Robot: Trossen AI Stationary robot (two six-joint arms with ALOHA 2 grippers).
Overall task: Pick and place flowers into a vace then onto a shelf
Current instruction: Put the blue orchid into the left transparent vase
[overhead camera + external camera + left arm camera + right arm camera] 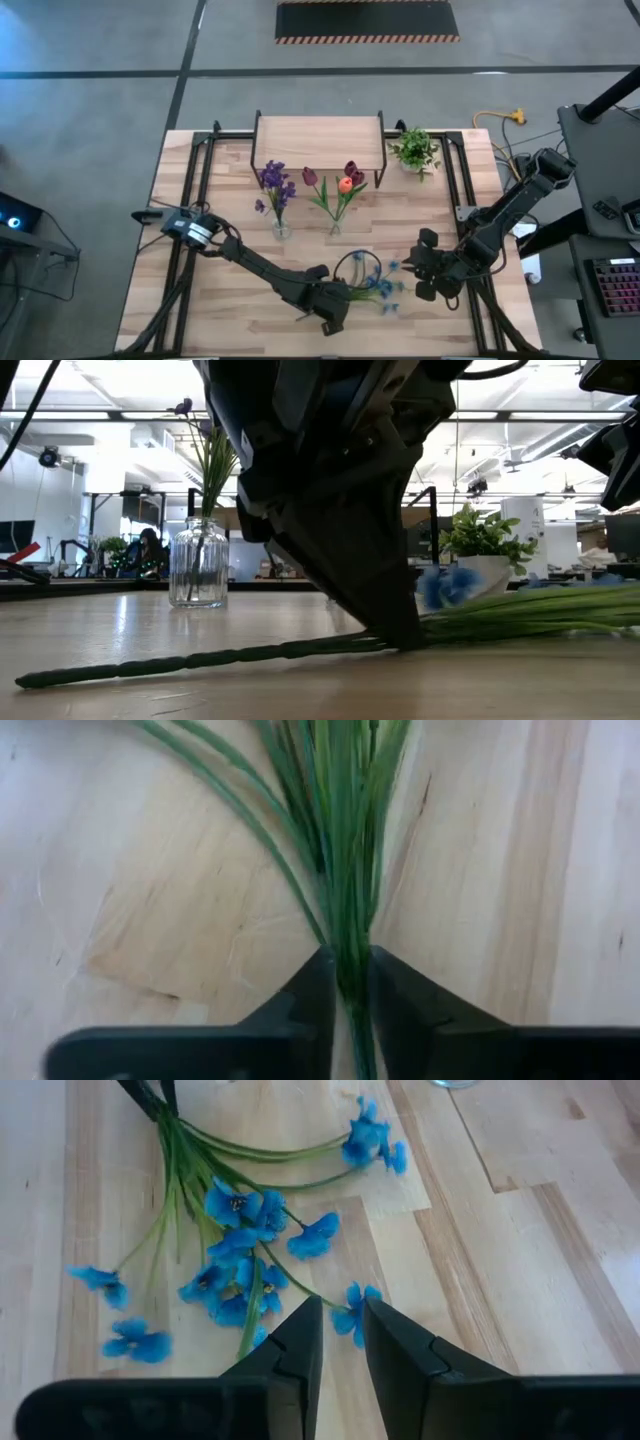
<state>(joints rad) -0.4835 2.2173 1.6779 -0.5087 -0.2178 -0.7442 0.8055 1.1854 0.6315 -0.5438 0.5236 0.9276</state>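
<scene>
The blue flowers (378, 287) lie flat on the table near its front, blooms (235, 1245) toward the right and the long green stem (200, 658) toward the left. My left gripper (350, 982) is shut on their stems. My right gripper (342, 1312) hovers over the blooms' right side, its fingers shut to a narrow slit with nothing in it. Purple flowers (275, 180) and tulips with an orange bud (340, 185) stand in glass vases in front of the shelf (320, 140). A clear glass vase (354, 268) stands just behind the blue flowers. My left gripper pinches the bunched green stems (348, 945) between its two fingers, below where the stems fan out toward the blooms. The fingers slant down from above and lie across the stems. The flowers rest on the table, with the bare stem end (60, 675) running out past the fingers.
A leafy potted plant (415, 150) stands to the right of the shelf. The vase of purple flowers (198, 565) shows behind the left gripper in the low view. Bare wood lies at the front left of the table (200, 310).
</scene>
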